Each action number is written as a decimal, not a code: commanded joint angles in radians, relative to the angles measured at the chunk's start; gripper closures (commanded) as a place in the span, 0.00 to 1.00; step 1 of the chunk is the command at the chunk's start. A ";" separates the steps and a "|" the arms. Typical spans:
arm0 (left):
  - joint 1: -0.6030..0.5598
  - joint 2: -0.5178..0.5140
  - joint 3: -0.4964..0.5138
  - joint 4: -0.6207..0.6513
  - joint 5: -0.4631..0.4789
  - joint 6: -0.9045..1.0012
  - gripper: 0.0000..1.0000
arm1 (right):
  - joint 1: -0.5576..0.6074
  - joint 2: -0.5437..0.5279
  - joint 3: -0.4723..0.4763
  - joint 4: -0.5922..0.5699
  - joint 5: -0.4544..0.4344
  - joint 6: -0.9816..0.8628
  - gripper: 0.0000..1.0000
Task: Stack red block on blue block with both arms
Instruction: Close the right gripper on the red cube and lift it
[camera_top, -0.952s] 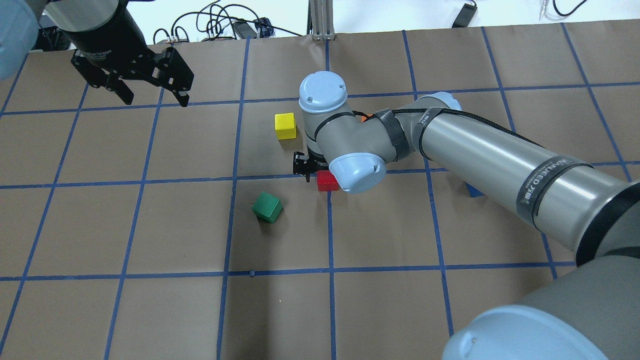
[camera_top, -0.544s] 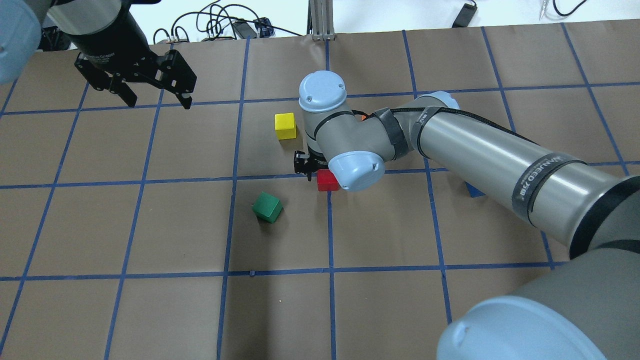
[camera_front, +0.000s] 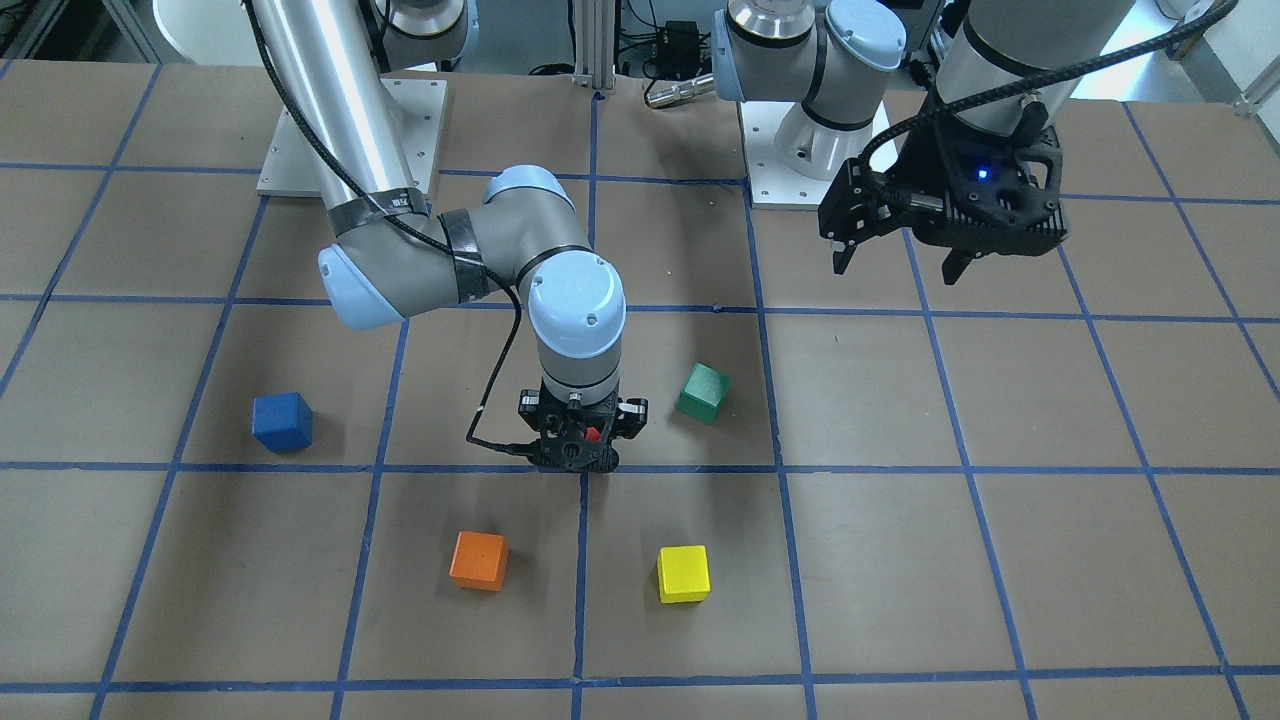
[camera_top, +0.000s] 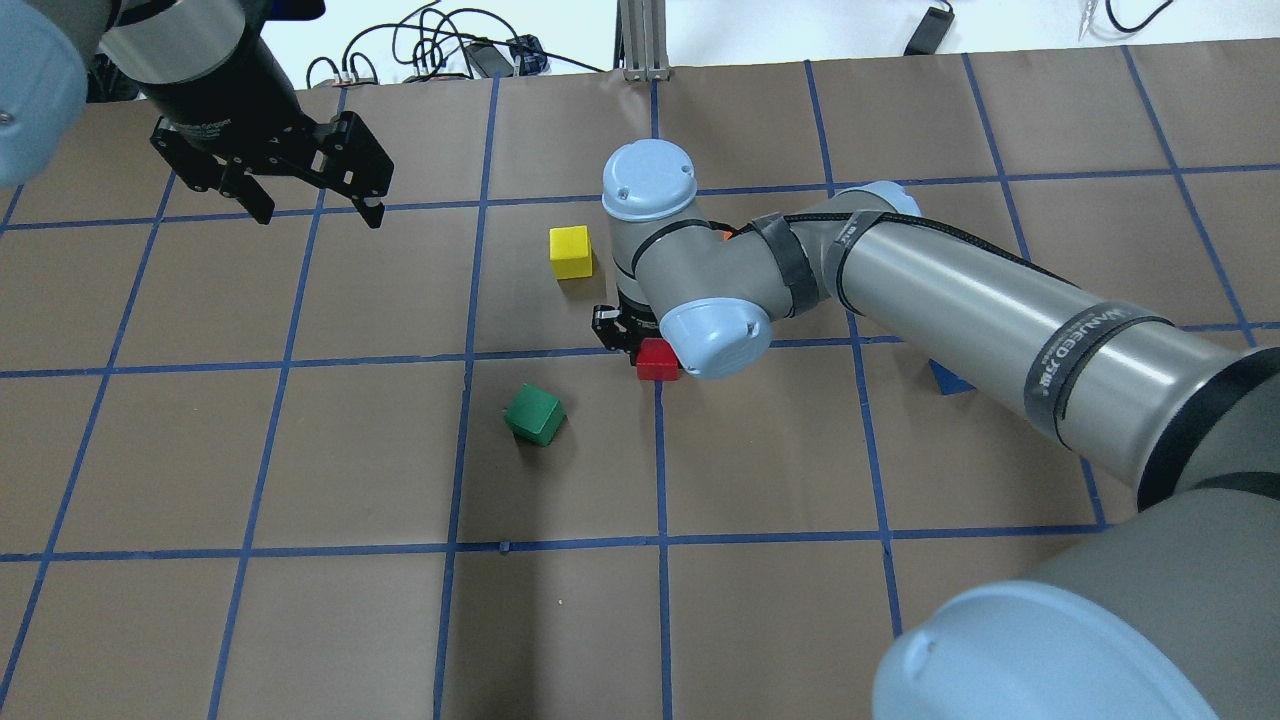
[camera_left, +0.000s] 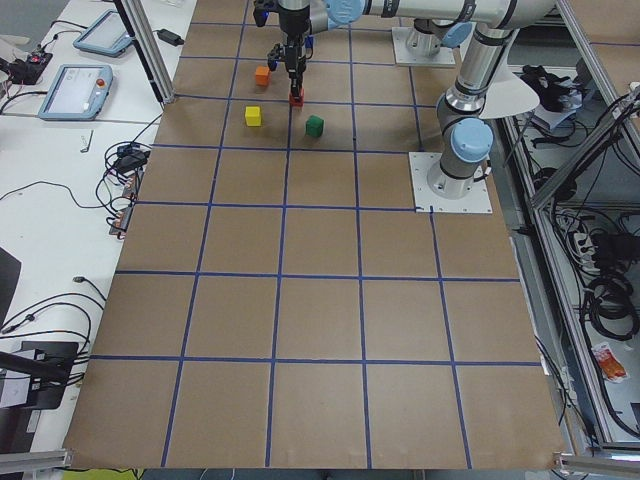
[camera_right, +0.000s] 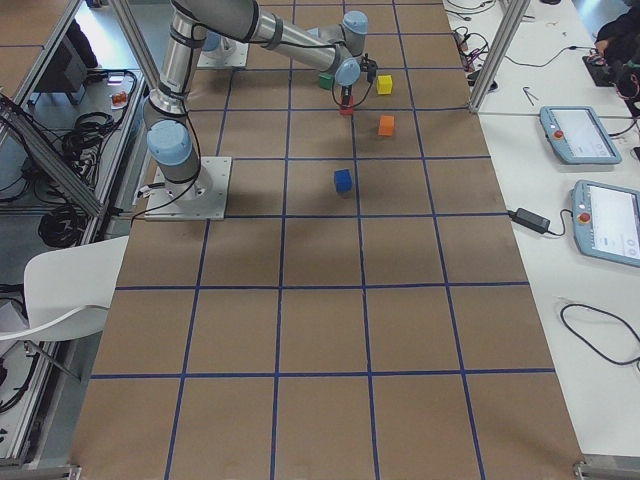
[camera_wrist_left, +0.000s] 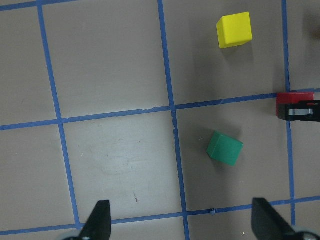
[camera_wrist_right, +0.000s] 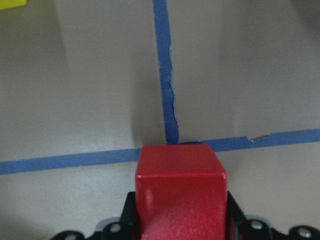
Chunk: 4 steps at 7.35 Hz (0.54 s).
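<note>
Right wrist-mounted | right hand (camera_front: 583, 440) clamped on matte red block (camera_wrist_right: 180, 187) | left hand (camera_top: 320, 212) spread apart

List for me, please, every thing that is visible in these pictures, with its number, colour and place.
red block: one, red, between the fingers of the right claw, at a crossing of tape lines.
blue block: one, blue, alone on the table, to the robot's right of the red block.
orange cube: one, orange, on the operators' side of the red block.
yellow cube: one, yellow, beside the orange cube, apart from it.
green cube: one, green, to the robot's left of the red block.
table: one, brown with a blue tape grid.
right claw: one, black, shut on the red block.
left claw: one, black, open, holding nothing, above the table.
</note>
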 joint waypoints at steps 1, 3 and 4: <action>0.000 -0.007 0.007 0.001 -0.004 -0.002 0.00 | -0.023 -0.035 0.001 0.013 -0.008 0.021 1.00; 0.000 -0.008 0.008 0.003 -0.005 -0.002 0.00 | -0.115 -0.122 -0.004 0.128 0.000 0.018 1.00; 0.000 -0.008 0.004 0.010 -0.005 -0.002 0.00 | -0.148 -0.166 0.004 0.159 -0.014 0.006 1.00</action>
